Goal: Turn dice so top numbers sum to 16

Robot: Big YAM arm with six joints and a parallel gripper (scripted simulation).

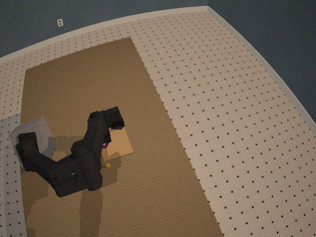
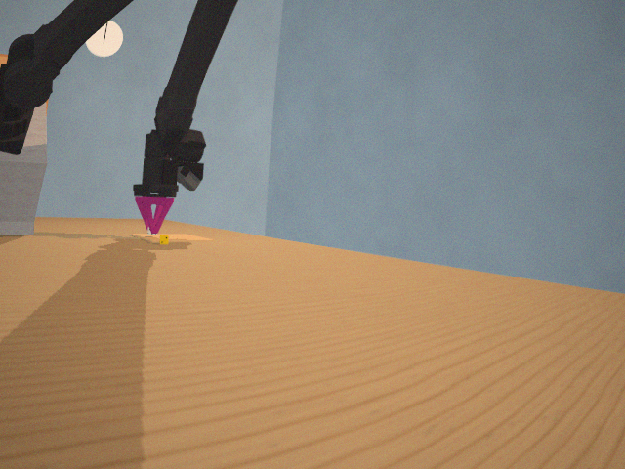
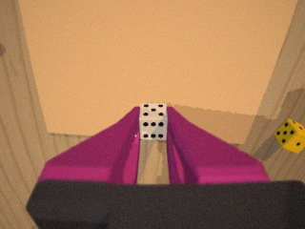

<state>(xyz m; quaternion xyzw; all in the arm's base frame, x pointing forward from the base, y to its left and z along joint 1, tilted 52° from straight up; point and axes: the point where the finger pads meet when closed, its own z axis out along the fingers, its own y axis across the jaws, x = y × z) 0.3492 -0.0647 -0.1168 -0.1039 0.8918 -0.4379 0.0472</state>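
Observation:
My gripper with magenta fingers is shut on a white die. It holds the die low over the near edge of the tan mat. In the exterior view the fingertips are just above the mat. A yellow die lies on the wooden table just off the mat's corner, to the right of my fingers. It also shows in the top view below the mat, and in the exterior view. The arm hides the gripper in the top view. I see no third die.
The arm's grey base block stands at the table's left edge. The wooden table top stretches far behind and in front of the mat, with tiled floor around it.

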